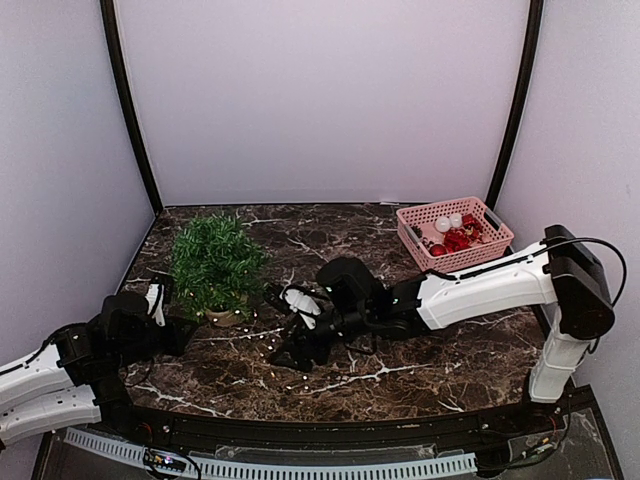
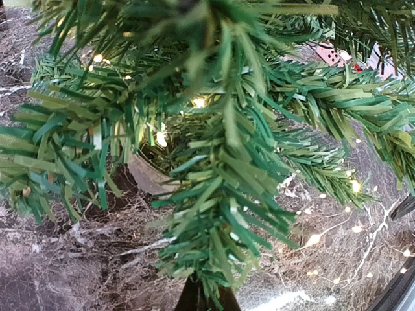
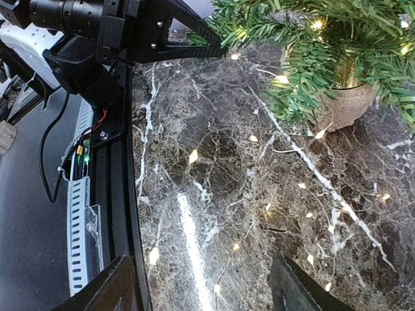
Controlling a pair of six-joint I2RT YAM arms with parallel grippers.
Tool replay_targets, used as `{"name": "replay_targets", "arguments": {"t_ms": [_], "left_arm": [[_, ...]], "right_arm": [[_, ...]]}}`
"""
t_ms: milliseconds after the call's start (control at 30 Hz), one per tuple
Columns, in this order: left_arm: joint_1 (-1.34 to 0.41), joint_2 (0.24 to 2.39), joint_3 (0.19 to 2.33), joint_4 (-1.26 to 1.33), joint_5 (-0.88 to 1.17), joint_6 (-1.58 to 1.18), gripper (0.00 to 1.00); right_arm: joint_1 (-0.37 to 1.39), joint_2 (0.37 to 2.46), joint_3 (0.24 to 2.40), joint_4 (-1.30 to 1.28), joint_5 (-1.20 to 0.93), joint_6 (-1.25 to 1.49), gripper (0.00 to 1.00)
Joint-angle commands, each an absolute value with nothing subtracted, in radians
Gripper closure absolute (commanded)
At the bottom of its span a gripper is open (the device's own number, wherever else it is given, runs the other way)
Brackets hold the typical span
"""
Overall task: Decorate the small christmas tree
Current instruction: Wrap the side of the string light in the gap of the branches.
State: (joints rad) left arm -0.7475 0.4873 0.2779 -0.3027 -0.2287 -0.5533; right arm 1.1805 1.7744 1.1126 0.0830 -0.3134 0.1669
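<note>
The small christmas tree (image 1: 214,260) stands in a tan pot (image 1: 225,317) at the table's left, with tiny lights glowing among its needles (image 2: 194,102). My left gripper (image 1: 183,330) reaches in low from the left. Its fingers (image 2: 194,299) are shut on the tip of a lower branch (image 2: 220,214). My right gripper (image 1: 287,350) hovers low over the table just right of the tree. It is open, fingers (image 3: 110,291) wide apart, nothing between them. Below it a thin wire string of lit bulbs (image 3: 269,207) lies loose on the marble. The tree's pot (image 3: 340,107) shows at upper right.
A pink plastic basket (image 1: 480,255) holding red and white ornaments sits at the back right. The light string trails across the dark marble (image 1: 295,384) toward the front edge. The table's black front rail (image 3: 117,194) runs close to my right gripper.
</note>
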Motion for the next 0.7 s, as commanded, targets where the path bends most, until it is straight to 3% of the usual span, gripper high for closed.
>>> {"name": "replay_targets", "arguments": {"t_ms": [0,67,133,200,300,333,500,667], "left_arm": [[-0.738,0.478,0.272,-0.312,-0.244,-0.557,1.0],[-0.739,0.482,0.272,-0.311,-0.246,-0.559,1.0],[-0.739,0.486,0.272,-0.311,-0.247,-0.558,1.0],[-0.739,0.488,0.273,-0.31,-0.248,-0.558,1.0],[-0.739,0.487,0.274,-0.319,-0.257,-0.561,1.0],[-0.739,0.486,0.275,-0.321,-0.262,-0.563,1.0],[-0.739,0.467,0.265,-0.324,-0.283,-0.566,1.0],[-0.738,0.46,0.264,-0.323,-0.28,-0.565,1.0]], "right_arm": [[1.19,1.787,1.136,0.166,-0.416,0.16,0.26],[1.196,1.789,1.131,0.176,-0.423,0.17,0.26],[1.202,1.795,1.126,0.174,-0.413,0.17,0.34],[1.205,1.805,1.127,0.169,-0.405,0.173,0.53],[1.206,1.795,1.114,0.184,-0.374,0.188,0.93],[1.205,1.786,1.111,0.192,-0.345,0.195,1.0],[1.192,1.753,1.122,0.208,-0.15,0.249,1.0],[1.165,1.731,1.136,0.269,-0.113,0.295,1.0]]}}
